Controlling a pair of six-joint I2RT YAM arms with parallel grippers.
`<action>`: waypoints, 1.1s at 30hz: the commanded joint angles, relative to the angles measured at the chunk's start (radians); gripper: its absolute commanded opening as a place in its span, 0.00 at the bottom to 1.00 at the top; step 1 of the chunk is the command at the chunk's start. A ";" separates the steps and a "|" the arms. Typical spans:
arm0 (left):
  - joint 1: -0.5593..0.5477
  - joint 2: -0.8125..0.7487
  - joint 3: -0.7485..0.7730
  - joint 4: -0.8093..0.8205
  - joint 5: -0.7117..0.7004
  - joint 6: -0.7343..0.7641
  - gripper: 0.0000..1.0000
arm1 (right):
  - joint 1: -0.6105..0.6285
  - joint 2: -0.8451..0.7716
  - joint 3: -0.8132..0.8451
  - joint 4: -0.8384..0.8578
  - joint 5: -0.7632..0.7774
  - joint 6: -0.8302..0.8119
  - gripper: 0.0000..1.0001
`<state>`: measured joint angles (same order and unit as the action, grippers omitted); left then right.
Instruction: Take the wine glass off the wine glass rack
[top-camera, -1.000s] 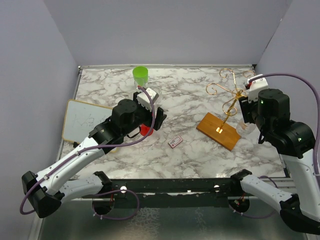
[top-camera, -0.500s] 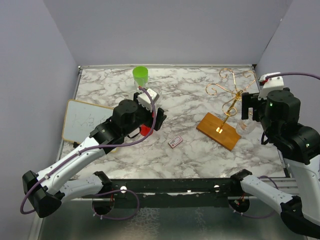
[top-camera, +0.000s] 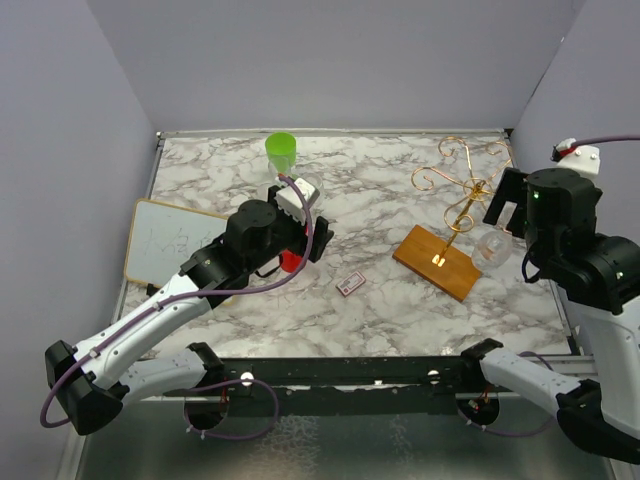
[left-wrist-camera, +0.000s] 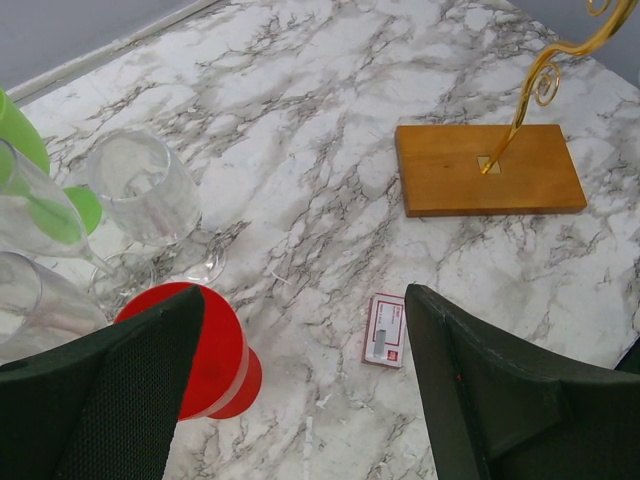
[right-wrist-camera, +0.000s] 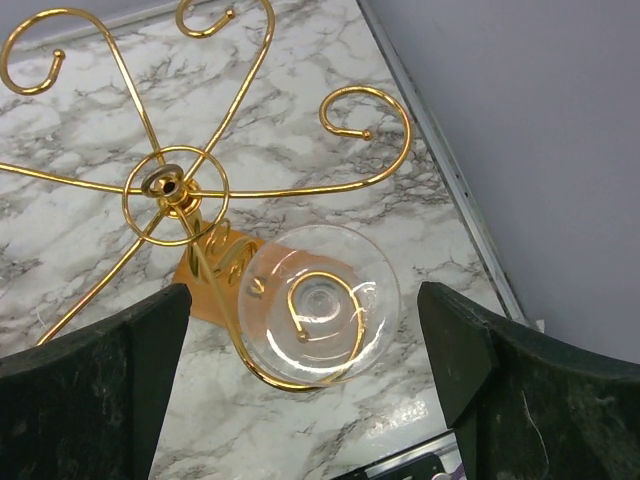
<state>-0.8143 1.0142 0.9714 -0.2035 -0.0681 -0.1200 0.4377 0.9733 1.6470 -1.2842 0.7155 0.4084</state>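
right gripper (right-wrist-camera: 305, 295) jaws spread wide above the wine glass (right-wrist-camera: 318, 305), glass under a gold curl, 3 o'clock from the wine glass rack (top-camera: 437, 262) base, left gripper (left-wrist-camera: 305, 300) spread wide too

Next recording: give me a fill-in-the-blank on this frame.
The cup nearest the left gripper is ___.
The wine glass rack has ___ wire arms.
The right gripper holds its fingers ___, gripping nothing.
The small card lies on a ___-patterned table.
Missing: red; gold; open; marble.
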 joint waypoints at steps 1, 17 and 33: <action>-0.008 -0.022 -0.009 0.029 -0.007 0.006 0.84 | 0.004 0.013 -0.033 -0.033 0.051 0.073 0.98; -0.016 -0.022 -0.009 0.022 -0.018 0.015 0.84 | 0.004 -0.006 -0.112 0.037 0.118 0.051 0.95; -0.018 -0.022 -0.013 0.020 -0.022 0.021 0.84 | 0.004 -0.042 -0.187 0.178 0.121 -0.005 0.83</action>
<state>-0.8268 1.0080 0.9699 -0.2031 -0.0715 -0.1123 0.4377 0.9329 1.4704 -1.1732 0.8078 0.4198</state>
